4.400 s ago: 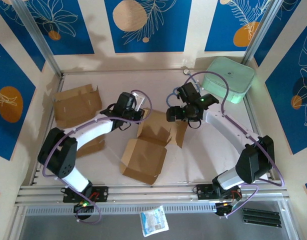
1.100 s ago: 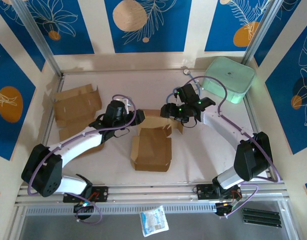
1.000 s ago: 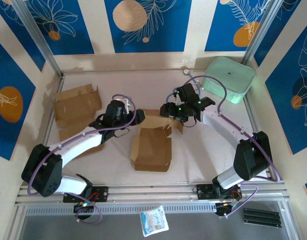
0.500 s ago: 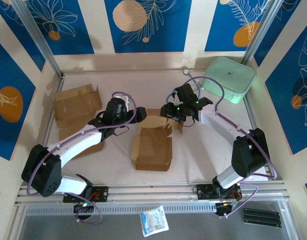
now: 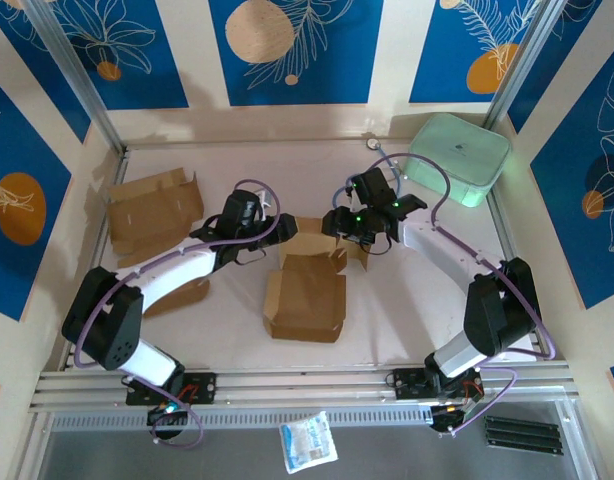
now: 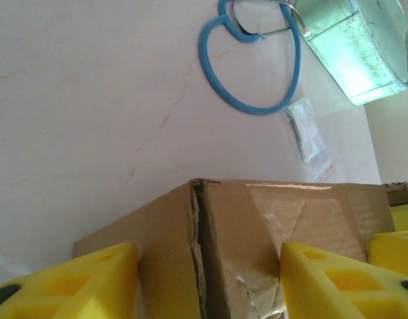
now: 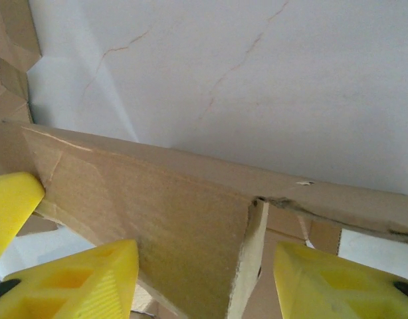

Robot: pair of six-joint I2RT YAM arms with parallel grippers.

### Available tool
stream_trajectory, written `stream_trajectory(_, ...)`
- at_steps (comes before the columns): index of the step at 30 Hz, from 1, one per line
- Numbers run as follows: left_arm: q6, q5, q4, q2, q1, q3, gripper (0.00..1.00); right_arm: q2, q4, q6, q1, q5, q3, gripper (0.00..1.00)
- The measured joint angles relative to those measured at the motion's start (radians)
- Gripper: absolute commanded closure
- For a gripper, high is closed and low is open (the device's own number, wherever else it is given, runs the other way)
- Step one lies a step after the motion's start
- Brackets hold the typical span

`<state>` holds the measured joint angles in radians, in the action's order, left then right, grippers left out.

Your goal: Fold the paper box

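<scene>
The brown paper box point(image 5: 305, 295) lies open in the middle of the table, its back wall standing up. My left gripper point(image 5: 274, 228) is at the back left corner. In the left wrist view the gripper point(image 6: 207, 282) has its yellow fingers point(image 6: 71, 282) open astride that corner of the box point(image 6: 257, 226), where a torn seam shows. My right gripper point(image 5: 339, 222) is at the back right corner. In the right wrist view the gripper point(image 7: 204, 282) stands open astride the wall and a side flap of the box point(image 7: 157, 199), with a gap beside the right finger.
A mint green container point(image 5: 457, 158) stands at the back right, with a blue cable loop point(image 6: 250, 60) and a small plastic bag point(image 6: 310, 129) in front of it. Flat cardboard blanks point(image 5: 155, 210) lie at the left. A plastic packet point(image 5: 308, 441) lies below the rail.
Since the oldest frame the box has been turned square and its back wall raised. In the last second my left gripper stayed at the corner; its jaws widened, then closed partway.
</scene>
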<state>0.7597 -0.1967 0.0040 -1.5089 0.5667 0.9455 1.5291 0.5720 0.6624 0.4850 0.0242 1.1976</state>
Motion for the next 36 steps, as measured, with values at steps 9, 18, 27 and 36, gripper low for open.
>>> stream_trajectory(9,0.021,-0.021,0.004,0.0,0.0,0.0,0.44,-0.218,0.016,0.079,0.061,-0.077,-0.171,0.33)
stream_trajectory(18,0.021,-0.037,0.004,0.0,0.0,0.0,0.44,-0.161,-0.074,0.124,0.127,-0.205,-0.331,0.24)
stream_trajectory(27,0.02,-0.057,0.01,0.0,0.0,0.0,0.44,-0.06,-0.294,0.119,0.143,-0.28,-0.365,0.24)
stream_trajectory(36,0.02,-0.058,0.01,0.0,0.0,0.0,0.45,-0.053,-0.463,0.11,0.15,-0.22,-0.42,0.29)
